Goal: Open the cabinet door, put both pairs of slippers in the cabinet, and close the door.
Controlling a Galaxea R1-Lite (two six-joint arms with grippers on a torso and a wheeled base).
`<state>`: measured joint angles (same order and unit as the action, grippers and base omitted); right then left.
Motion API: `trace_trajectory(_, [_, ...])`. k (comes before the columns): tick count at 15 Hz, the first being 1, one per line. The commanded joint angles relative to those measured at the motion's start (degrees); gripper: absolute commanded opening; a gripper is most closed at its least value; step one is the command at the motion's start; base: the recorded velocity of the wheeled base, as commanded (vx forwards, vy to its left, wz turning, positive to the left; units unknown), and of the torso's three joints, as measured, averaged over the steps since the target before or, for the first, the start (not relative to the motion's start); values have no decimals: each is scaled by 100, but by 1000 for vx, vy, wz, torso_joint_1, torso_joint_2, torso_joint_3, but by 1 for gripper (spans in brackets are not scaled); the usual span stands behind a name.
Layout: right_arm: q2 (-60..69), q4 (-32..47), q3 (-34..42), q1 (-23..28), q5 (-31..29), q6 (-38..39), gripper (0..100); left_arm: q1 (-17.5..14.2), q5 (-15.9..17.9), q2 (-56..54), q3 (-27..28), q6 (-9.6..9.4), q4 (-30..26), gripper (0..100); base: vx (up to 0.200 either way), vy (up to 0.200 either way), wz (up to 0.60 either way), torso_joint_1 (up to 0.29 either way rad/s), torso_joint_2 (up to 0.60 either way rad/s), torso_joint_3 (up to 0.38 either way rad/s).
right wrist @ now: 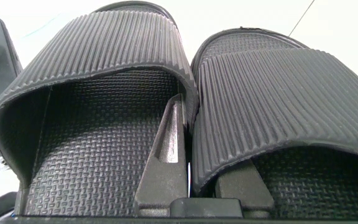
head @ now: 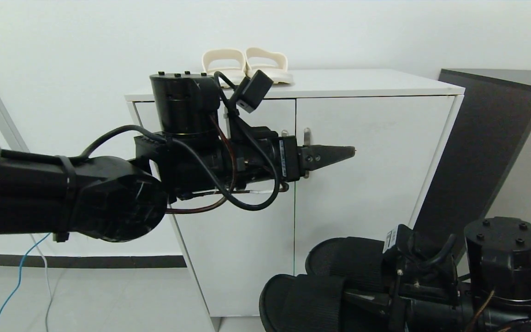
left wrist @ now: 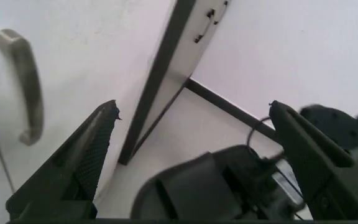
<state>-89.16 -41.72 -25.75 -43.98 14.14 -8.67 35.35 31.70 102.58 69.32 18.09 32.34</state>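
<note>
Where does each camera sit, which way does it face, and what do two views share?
Head view: on the head, facing forward and down at the white cabinet; shows both arms, the left tool by the door handle.
Left wrist view: on the left wrist, looking along its open tool at that handle.
Right wrist view: on the right wrist, looking into the black slippers clamped by the right tool.
Shared: head and left wrist views both show the handle.
</note>
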Motion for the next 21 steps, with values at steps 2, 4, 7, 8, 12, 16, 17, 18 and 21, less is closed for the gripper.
trace_trajectory(2, [4,-3,-1,-5,1,-3,0,-64,-331,218,91,1,0,100,0,0,0,0,0,0])
trace_trajectory(4, [4,-3,-1,-14,1,-12,0,-64,-533,262,100,-7,9,100,0,0,0,0,0,0])
trace_trajectory(7, [4,6,8,-14,1,-30,0,-99,-849,438,319,-7,9,100,0,0,0,0,0,0])
trace_trajectory(8, [4,6,8,-14,1,-30,0,-108,-920,561,451,-7,0,100,0,0,0,0,0,0])
trace_trajectory(12, [13,-3,8,-14,-8,-30,0,-169,-1060,992,899,10,-53,100,0,0,0,0,0,0])
trace_trajectory(16, [13,6,17,-14,-8,-39,0,-160,-1060,1080,961,10,-61,100,0,0,0,0,0,0])
trace_trajectory(17, [13,6,17,-14,-8,-39,0,-160,-1060,1071,952,10,-61,0,0,0,0,0,0,0])
trace_trajectory(18, [13,6,35,-23,1,-39,0,-160,-1060,1044,917,10,-53,0,0,0,0,0,0,0])
trace_trajectory(21, [48,6,43,-75,-8,-39,0,-160,-1060,886,724,10,-26,0,0,0,0,0,0,0])
